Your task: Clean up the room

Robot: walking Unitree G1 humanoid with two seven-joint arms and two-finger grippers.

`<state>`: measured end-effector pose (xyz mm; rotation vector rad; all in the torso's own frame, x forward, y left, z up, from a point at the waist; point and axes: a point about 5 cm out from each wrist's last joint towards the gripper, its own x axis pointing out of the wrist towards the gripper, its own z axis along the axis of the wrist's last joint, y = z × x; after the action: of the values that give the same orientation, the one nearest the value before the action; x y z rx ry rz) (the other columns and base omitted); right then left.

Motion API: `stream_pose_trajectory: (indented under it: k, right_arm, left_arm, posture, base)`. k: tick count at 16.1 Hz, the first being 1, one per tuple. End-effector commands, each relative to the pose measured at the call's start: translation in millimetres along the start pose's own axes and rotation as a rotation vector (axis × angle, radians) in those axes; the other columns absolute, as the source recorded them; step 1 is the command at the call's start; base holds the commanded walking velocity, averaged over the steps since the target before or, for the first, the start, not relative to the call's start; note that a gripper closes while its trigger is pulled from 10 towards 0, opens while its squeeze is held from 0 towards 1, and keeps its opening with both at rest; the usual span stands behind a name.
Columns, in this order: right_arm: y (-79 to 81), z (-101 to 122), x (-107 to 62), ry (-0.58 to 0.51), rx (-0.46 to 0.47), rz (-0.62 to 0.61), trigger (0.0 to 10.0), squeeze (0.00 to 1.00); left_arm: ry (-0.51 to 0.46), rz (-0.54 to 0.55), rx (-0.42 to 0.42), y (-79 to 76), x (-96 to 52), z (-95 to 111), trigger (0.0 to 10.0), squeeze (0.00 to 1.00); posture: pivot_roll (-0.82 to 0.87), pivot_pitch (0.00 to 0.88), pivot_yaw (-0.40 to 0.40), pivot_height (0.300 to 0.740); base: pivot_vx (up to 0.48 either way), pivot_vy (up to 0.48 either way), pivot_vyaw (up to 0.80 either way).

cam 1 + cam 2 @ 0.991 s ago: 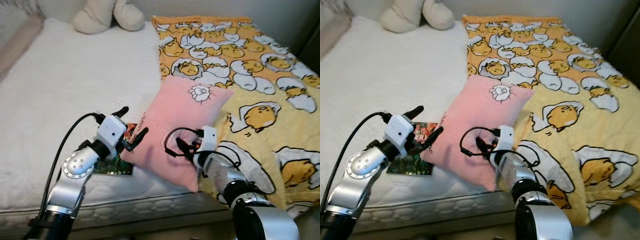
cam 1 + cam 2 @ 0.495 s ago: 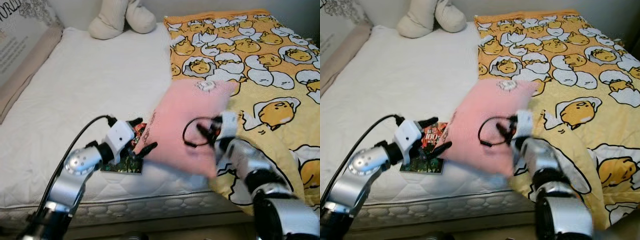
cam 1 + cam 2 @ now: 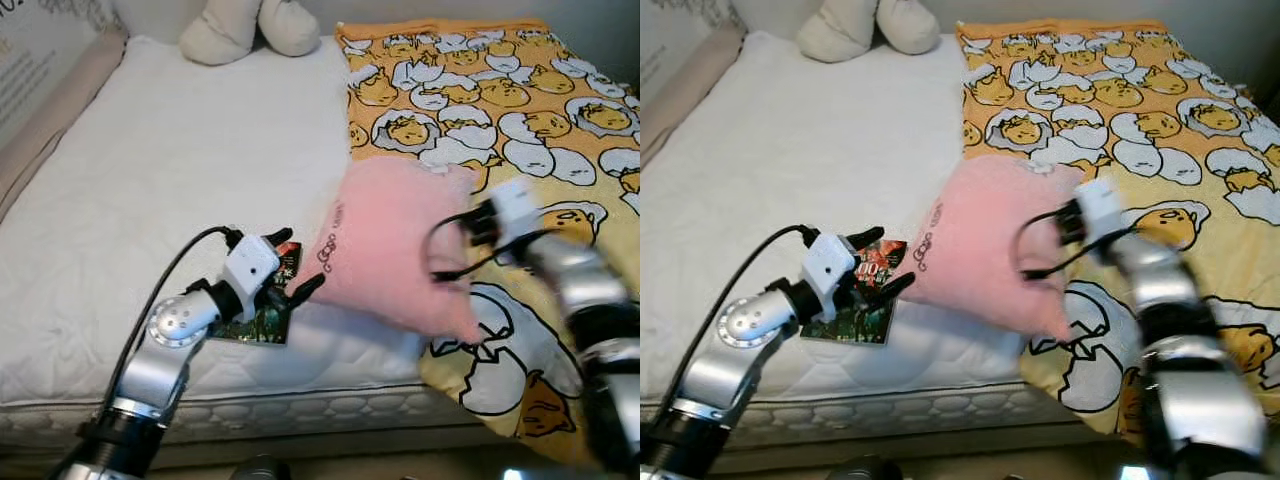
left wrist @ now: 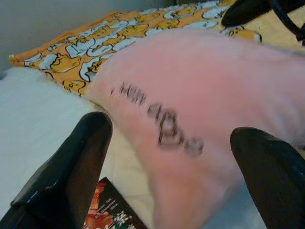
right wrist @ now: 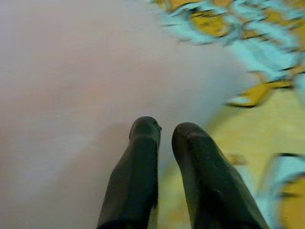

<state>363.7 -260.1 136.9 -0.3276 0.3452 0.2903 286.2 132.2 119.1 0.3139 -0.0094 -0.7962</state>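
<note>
A pink pillow [image 3: 390, 250] hangs tilted just above the near edge of the white mattress [image 3: 150, 170], casting a shadow under it. My right gripper [image 3: 468, 226] is shut on the pillow's right edge, its fingers [image 5: 138, 157] pressed close together against the pink fabric. My left gripper [image 3: 300, 258] is open at the pillow's left corner, with the pillow [image 4: 200, 105] in front of its spread fingers [image 4: 81, 157]. A dark magazine [image 3: 262, 322] lies flat on the mattress beneath the left gripper.
A yellow blanket with an egg pattern [image 3: 520, 100] covers the right half of the bed. A cream plush toy [image 3: 250, 25] sits at the far end. A beige padded side [image 3: 45, 120] runs along the left. The mattress's front edge [image 3: 300, 410] is near me.
My right arm has carried the pink pillow up and to the right, off the mattress. The left gripper stays open over the magazine. The camera has also shifted.
</note>
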Motion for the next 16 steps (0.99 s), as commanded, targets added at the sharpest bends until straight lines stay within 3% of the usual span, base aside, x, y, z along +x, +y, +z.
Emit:
stream_pose_trajectory:
  k: [1,3,6,7,8,9,10,11,12,13,16]
  right_arm:
    - [-9.0,1,-3.5,0.021,-0.046,-0.020,0.0,0.00]
    - [-22.2,14,-7.8,0.002,-0.079,-0.055,0.0,0.00]
    - [-46.8,43,-17.3,-0.019,-0.217,-0.129,0.0,0.00]
    - [-45.9,53,-15.9,-0.066,-0.154,-0.118,0.0,0.00]
    - [-25.5,42,-6.1,-0.106,-0.042,-0.061,10.0,0.00]
    - [-8.2,29,0.3,-0.141,0.053,-0.042,10.0,0.00]
    - [-2.1,24,2.1,-0.162,0.105,-0.052,10.0,0.20]
    - [17.0,7,5.5,-0.215,0.244,-0.090,10.0,1.00]
    - [42.4,-8,4.4,-0.278,0.342,-0.132,10.0,1.00]
    - [56.5,-14,0.7,-0.327,0.416,-0.169,10.0,1.00]
    - [71.9,-39,-13.7,-0.370,0.516,-0.339,10.0,1.00]
  left_arm:
    - [0.012,-0.002,0.002,-3.5,1.7,-3,10.0,0.00]
    - [0.008,-0.005,0.000,-5.5,5.3,-4,10.0,0.00]
    - [0.001,-0.006,0.000,-6.9,9.7,-3,10.0,0.00]
    - [0.008,0.009,0.021,-6.9,10.1,-5,10.0,0.00]
    - [0.022,0.053,0.031,-3.1,9.6,-7,10.0,0.00]
    - [0.025,0.098,0.023,2.1,8.3,-8,10.0,0.00]
    - [0.028,0.120,0.015,4.9,7.0,-9,10.0,0.00]
    - [0.044,0.198,-0.018,15.1,2.7,-13,10.0,0.00]
    - [0.041,0.288,-0.113,28.4,-1.6,-15,10.0,0.00]
    - [0.034,0.360,-0.189,39.0,-3.6,-17,10.0,0.00]
    - [0.070,0.474,-0.253,47.3,5.4,-29,10.0,0.00]
  posture:
    - [0.04,0.000,-0.002,0.740]
    - [0.03,0.000,-0.001,0.740]
    - [0.03,0.000,-0.006,0.740]
    - [0.03,0.000,-0.019,0.740]
    - [0.04,0.000,-0.023,0.740]
    - [0.04,0.000,-0.023,0.740]
    - [0.05,0.000,-0.018,0.740]
    - [0.06,0.000,-0.010,0.740]
    - [0.06,0.000,0.002,0.740]
    - [0.04,0.000,0.018,0.740]
    - [0.00,0.000,0.040,0.740]
  base:
    - [0.000,0.000,0.00]
    - [0.000,0.000,0.00]
    - [0.000,0.000,0.00]
    - [0.000,0.000,0.00]
    - [0.000,0.000,0.00]
    - [0.000,0.000,0.00]
    - [0.000,0.000,0.00]
    - [0.000,0.000,0.00]
    - [0.000,0.000,0.00]
    - [0.000,0.000,0.00]
    - [0.000,0.000,0.00]
